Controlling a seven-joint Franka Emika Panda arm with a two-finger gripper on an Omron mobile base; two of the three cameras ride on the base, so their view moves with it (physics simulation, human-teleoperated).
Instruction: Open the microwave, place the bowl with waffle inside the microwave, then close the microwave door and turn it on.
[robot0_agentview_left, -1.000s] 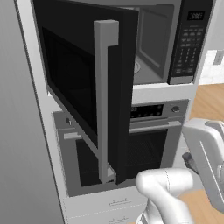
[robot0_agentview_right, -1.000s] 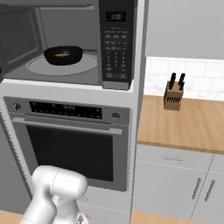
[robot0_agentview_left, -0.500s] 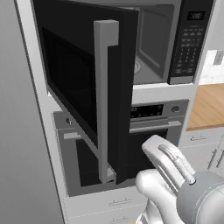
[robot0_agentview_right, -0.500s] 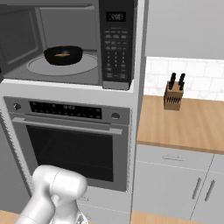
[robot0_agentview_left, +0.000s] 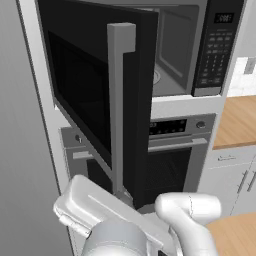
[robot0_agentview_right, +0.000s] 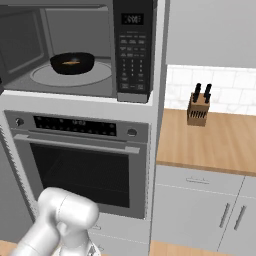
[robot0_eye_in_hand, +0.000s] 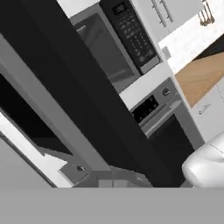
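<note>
The robot's two-finger gripper, fingers pressed together and empty, has swung low beneath the wide black microwave's (robot0_agentview_right: 75, 47) open glossy door (robot0_agentview_left: 95, 95), while the dark waffle bowl (robot0_agentview_right: 73, 62) sits inside, awaiting closing.

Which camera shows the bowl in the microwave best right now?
The right base view: the bowl sits in plain sight on the turntable inside the microwave. In the left base view and hand view, the open microwave door blocks the cavity.
</note>
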